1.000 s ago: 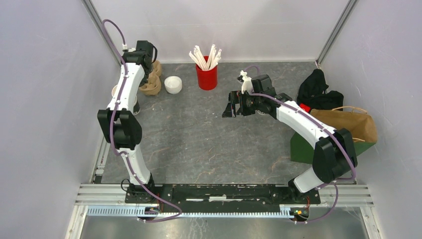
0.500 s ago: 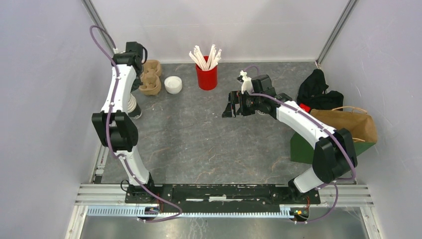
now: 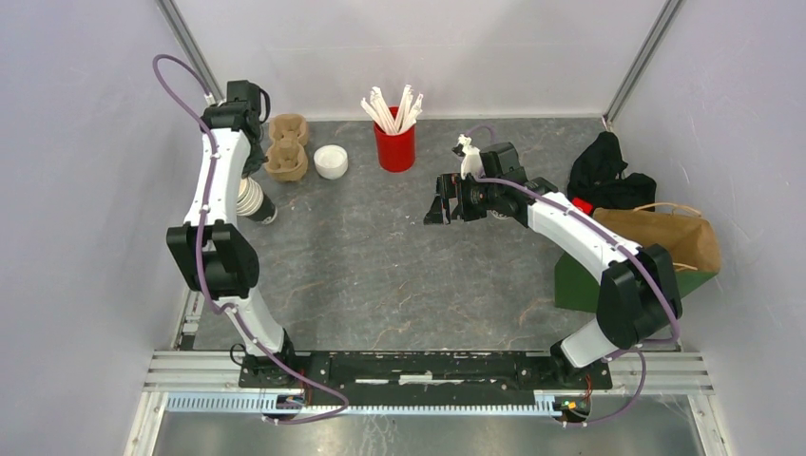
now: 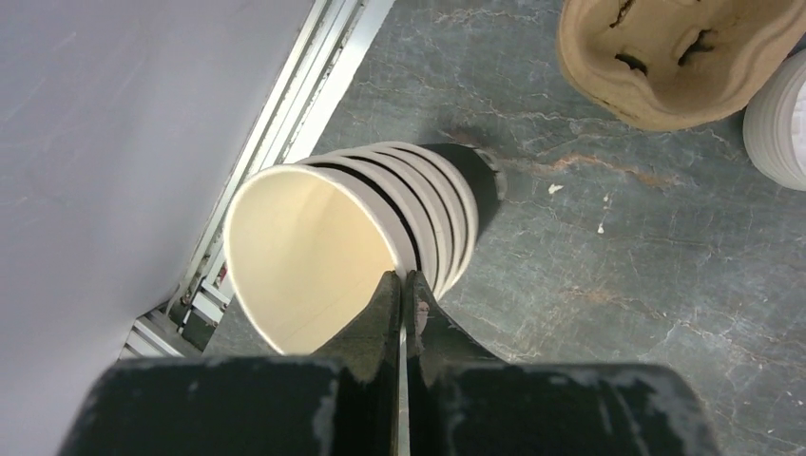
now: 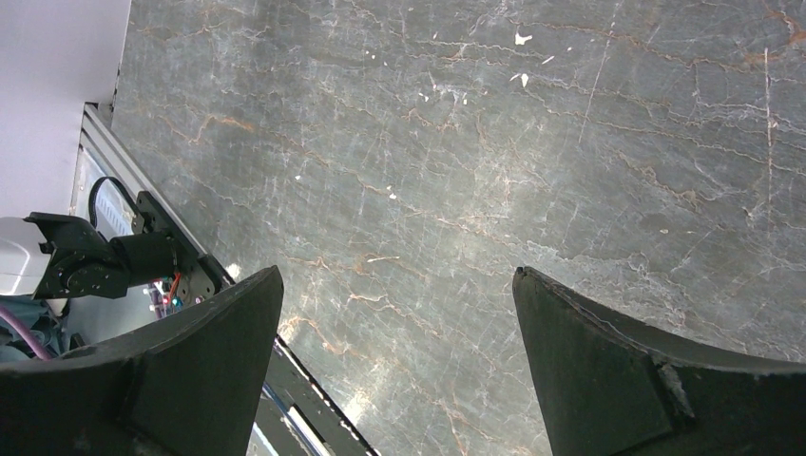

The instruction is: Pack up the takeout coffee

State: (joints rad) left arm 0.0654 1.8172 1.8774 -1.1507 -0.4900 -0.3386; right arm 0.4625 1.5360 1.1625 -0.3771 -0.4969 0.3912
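Leftward now, left jaws on cups (image 4: pixel 304 247)

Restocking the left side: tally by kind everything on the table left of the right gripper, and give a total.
cup stack: 1
pulp carrier: 1 (number of layers unclear)
lid stack: 1
red holder of white sticks: 1
Total: 4

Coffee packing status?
Done: nothing; carrier empty, no lidded cup in view. In hand: left claw shut on the top rim of the lidless cup stack; right claw open, holding nothing. Left: probably separate cups, add lids, load carrier, fill bag.
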